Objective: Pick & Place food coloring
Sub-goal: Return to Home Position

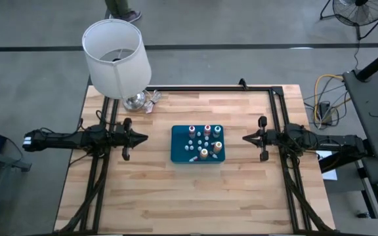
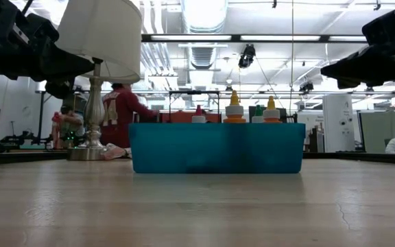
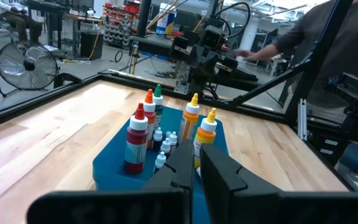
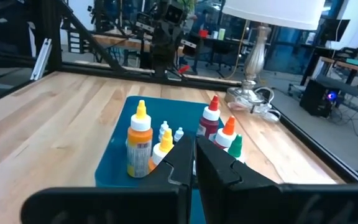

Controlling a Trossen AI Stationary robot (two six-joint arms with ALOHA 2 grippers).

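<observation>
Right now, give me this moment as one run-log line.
food coloring bottles: in blue bin | left gripper: shut, empty, left of bin | right gripper: shut, empty, right of bin

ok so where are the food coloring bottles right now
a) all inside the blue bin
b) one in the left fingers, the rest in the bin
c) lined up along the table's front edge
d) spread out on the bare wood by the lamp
a: the high view shows the food coloring bottles grouped inside the blue bin at mid-table, with the left gripper and right gripper off to its sides, holding nothing.
</observation>
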